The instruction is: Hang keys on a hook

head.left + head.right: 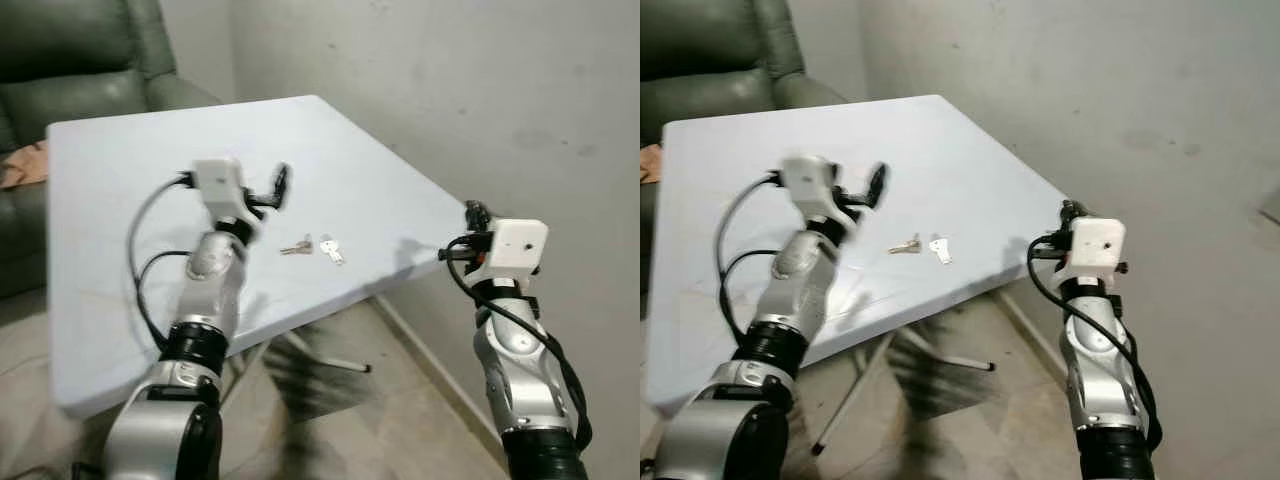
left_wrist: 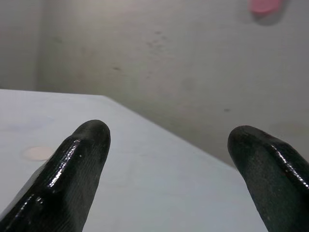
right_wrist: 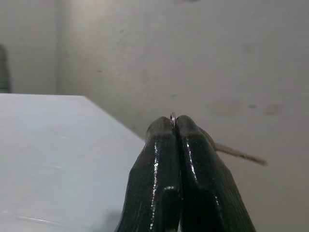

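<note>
Two small keys, one brass and one silver, lie on the pale blue table near its right side. My left gripper hovers above the table just left of and behind them, fingers wide apart and holding nothing. Beyond the table's right edge, close to the wall, my right gripper is shut. A thin metal ring peeks out between its fingertips and a slim brass piece sticks out beside them. A blurred pink object sits high on the wall in the left wrist view.
A green armchair stands behind the table at the left, with a tan cloth on its seat. A bare grey wall runs along the right. The table's folding metal legs stand on the tiled floor.
</note>
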Motion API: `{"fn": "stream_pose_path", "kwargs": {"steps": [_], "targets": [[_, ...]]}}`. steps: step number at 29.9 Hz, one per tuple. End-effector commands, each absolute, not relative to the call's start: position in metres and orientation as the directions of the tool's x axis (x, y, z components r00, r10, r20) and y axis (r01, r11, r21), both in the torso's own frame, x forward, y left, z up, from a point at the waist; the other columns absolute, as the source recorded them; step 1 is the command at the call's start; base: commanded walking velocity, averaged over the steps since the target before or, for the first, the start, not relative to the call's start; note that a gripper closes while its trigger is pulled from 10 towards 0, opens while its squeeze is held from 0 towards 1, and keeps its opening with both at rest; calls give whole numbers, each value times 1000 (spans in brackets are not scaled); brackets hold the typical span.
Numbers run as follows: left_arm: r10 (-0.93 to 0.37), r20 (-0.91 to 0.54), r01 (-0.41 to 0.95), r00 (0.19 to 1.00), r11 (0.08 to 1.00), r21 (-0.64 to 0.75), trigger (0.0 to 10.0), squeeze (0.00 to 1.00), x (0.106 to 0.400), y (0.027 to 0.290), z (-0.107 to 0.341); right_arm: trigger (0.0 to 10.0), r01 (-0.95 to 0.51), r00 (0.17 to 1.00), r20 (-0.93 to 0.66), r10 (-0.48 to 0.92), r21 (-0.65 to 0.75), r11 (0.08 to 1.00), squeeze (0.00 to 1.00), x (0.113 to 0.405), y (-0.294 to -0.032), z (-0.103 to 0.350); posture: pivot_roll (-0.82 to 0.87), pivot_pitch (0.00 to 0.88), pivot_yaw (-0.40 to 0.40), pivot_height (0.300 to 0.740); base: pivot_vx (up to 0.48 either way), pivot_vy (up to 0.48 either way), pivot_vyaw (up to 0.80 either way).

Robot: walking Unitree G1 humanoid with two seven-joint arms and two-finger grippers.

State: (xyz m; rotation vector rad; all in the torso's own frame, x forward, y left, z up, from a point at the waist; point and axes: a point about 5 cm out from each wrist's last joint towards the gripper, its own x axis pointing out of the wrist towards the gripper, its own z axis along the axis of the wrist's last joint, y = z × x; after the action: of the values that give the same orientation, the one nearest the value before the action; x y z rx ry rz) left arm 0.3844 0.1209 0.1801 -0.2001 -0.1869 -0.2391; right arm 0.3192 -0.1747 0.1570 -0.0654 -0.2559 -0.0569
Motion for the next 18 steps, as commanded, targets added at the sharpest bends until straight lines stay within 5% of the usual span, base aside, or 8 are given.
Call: {"fn": "stream_pose_path", "kwargs": {"steps": [1, 18], "targets": [[-213, 204, 247, 956, 956, -160, 10000, 0, 386, 123, 183, 10000, 58, 964, 263, -39, -64, 996, 0, 320, -173, 160, -21, 0, -31, 732, 0, 0, -756], [-259, 194, 287, 946, 948, -136, 10000, 0, 381, 117, 178, 10000, 75, 967, 249, -56, -68, 995, 0, 315, -176, 155, -31, 0, -22, 732, 0, 0, -750]]}}
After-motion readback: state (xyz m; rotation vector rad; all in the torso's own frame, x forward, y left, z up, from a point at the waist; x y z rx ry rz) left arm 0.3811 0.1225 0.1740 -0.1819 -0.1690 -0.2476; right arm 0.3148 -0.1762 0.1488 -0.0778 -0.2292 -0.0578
